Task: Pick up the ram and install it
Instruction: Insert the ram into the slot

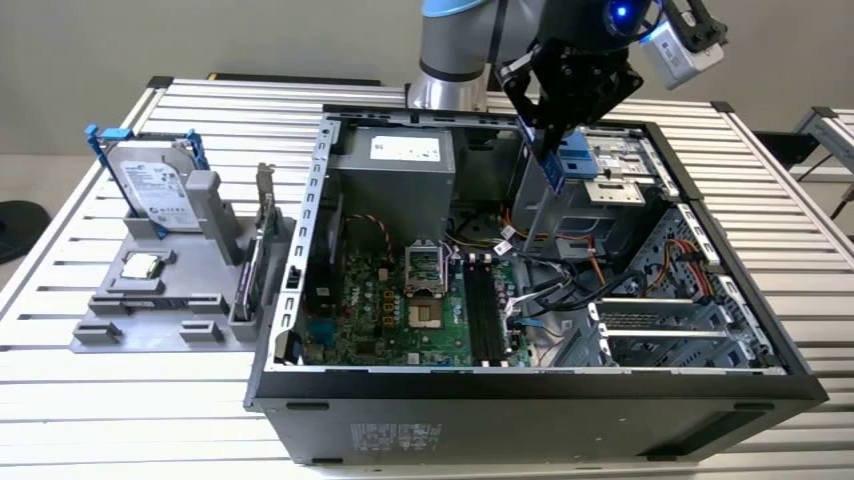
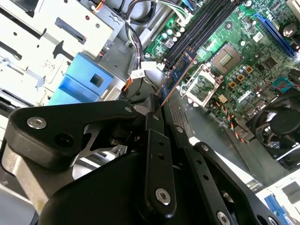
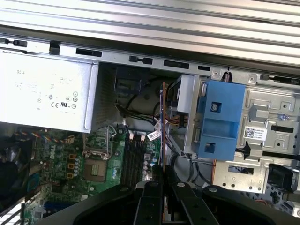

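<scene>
Exterior view: you have the gripper above the open computer case, its fingers pressed together on the ram. The ram hangs below the fingertips, clear of everything inside the case. The memory slots lie lower than the gripper and well apart from it. The grey parts holder, with the hard drive and the processor chip, stands outside the case, far off toward the exterior view's left of the gripper. Carrying the ram this high probably keeps it off the case wall and the cables. Second wrist view: the gripper pinches the ram by its two flat faces. You see the stick's flat face at a slant, running out past the fingertips toward the motherboard. The memory slots are beyond its far end and not touching it. The flat-face pinch likely leaves the far edge free for seating. First wrist view: the gripper is closed on the ram, a thin line projecting ahead of the fingertips. The memory slots sit just to one side of that line, the blue drive-bay latch to the other, and the power supply further off. The ram is held, not seated.
</scene>
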`<action>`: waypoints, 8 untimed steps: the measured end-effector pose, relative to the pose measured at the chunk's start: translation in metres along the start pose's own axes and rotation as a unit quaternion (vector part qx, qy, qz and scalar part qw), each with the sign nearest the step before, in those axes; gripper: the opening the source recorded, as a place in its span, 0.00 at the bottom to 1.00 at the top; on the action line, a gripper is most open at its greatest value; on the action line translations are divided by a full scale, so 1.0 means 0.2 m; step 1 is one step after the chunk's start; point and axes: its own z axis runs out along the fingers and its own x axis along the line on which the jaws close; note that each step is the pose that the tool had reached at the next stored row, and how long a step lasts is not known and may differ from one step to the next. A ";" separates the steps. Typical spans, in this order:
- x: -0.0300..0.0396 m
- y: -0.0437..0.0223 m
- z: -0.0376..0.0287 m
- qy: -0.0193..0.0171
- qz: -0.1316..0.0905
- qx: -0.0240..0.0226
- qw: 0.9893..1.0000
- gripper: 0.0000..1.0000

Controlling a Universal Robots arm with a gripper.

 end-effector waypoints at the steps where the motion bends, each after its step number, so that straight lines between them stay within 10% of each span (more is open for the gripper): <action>1: 0.001 0.000 0.001 0.000 0.004 0.000 1.000 0.00; 8: 0.002 -0.005 0.013 0.000 0.027 0.001 1.000 0.00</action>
